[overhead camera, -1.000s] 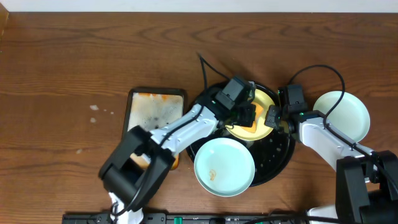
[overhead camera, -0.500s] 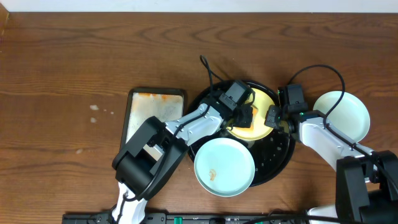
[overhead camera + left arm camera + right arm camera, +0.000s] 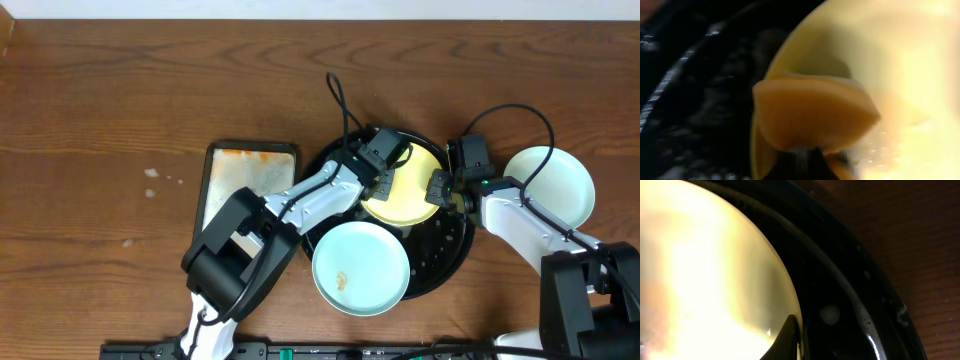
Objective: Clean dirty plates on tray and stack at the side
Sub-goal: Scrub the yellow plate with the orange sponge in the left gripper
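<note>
Left end effector, I see, clamps the orange sponge against the yellow plate in the black tray; right end effector pinches that plate's rim.

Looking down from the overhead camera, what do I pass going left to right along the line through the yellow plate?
The foamy pan → yellow plate → mint plate on the bare table, right of the tray.
</note>
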`<state>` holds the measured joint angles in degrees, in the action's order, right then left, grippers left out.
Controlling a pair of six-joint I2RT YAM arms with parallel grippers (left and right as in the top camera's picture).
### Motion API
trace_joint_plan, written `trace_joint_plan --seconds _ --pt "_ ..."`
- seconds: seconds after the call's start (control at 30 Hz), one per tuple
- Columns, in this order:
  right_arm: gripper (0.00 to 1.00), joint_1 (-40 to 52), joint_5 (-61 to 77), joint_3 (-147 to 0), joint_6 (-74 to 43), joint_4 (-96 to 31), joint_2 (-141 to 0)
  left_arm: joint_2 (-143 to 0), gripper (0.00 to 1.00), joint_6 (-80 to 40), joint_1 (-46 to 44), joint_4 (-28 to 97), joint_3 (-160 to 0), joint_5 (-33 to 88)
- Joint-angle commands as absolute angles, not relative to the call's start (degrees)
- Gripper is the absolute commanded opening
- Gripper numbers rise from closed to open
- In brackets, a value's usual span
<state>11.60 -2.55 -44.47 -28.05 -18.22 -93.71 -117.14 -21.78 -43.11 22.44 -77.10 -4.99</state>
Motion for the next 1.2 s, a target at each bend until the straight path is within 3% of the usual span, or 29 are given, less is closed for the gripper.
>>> trace_joint_plan --seconds 0.0,0.27,0.5,0.77,0.93,1.17 --pt "0.01 12.73 -4.08 -42.22 -28.67 -20.60 -96.66 -119.94 0.08 -19.90 -42.35 27.53 -79.81 -16.56" --pt "0.01 12.73 -4.32 -42.22 -28.64 -20.62 -96.66 -119.81 0.08 -21.17 -42.17 41.41 -91.77 -23.03" --pt "0.01 12.73 -4.54 -42.39 -25.43 -20.36 -96.64 -117.51 0.08 -25.04 -39.33 47.94 -93.06 -23.07" --pt "0.01 12.75 -4.08 -43.79 -17.43 -22.15 -93.06 -108.40 0.08 -24.93 -31.42 52.45 -93.01 -9.69" --pt "0.01 12.73 -4.08 -43.81 -17.10 -22.39 -89.38 -105.78 0.08 -14.92 -28.58 49.60 -92.97 9.98" --pt "0.01 12.75 -4.51 -43.81 -15.73 -23.35 -89.17 -107.39 0.08 -13.52 -33.65 39.64 -86.24 10.96"
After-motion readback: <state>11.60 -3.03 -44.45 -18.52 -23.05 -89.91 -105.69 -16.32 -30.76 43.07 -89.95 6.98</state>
